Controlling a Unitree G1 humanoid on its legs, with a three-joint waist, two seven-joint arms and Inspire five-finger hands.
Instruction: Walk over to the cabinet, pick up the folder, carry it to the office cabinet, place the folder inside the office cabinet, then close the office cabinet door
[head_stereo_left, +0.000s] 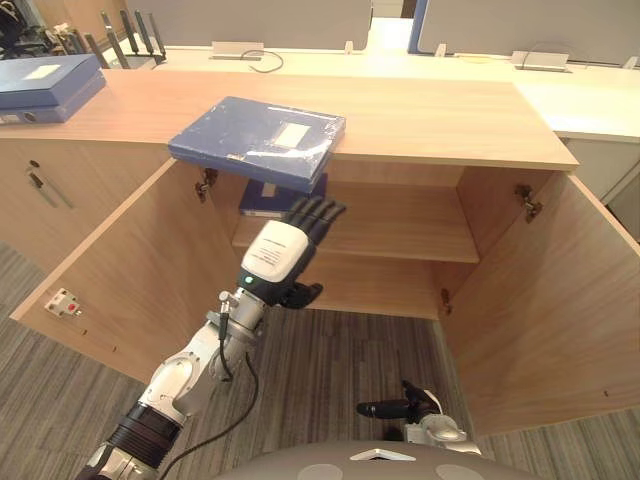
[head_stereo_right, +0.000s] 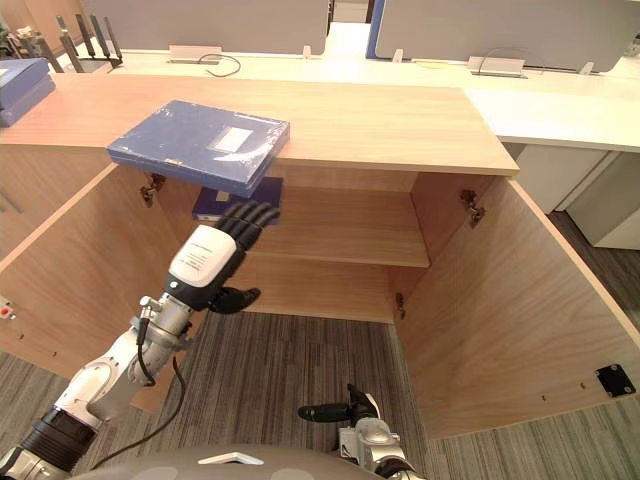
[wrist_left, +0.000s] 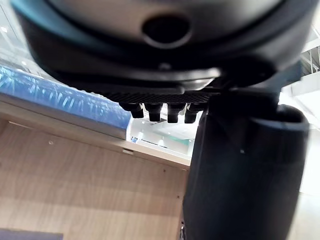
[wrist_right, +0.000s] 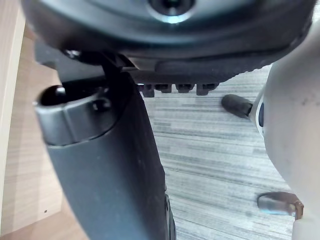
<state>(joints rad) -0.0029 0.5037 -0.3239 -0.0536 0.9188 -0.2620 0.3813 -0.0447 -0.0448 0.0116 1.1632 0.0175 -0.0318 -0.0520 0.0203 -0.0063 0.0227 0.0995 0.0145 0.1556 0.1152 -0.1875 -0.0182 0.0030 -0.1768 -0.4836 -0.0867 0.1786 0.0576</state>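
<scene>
Left eye view | my left hand (head_stereo_left: 280, 255) was spread, just under the folder (head_stereo_left: 255, 135) | folder lay overhanging the cabinet top's (head_stereo_left: 430, 120) near edge, probably to allow an underside grip | right hand (wrist_right: 100, 160) hung relaxed.

No lettering can be read anywhere. A pale label (head_stereo_left: 290, 135) sits on the blue folder (head_stereo_left: 225, 140) just above and beyond the left hand (head_stereo_left: 283, 250), its print too small to tell. The hand's white cover (head_stereo_left: 272, 255) carries faint grey lines, illegible. Far to the hand's left, a second folder (head_stereo_left: 65, 92) on the bench (head_stereo_left: 450, 120) bears a white label (head_stereo_left: 42, 71). Below-left of the hand, a white-and-red sticker (head_stereo_left: 62, 302) is on the open door (head_stereo_left: 140, 270), its marks unreadable.
</scene>
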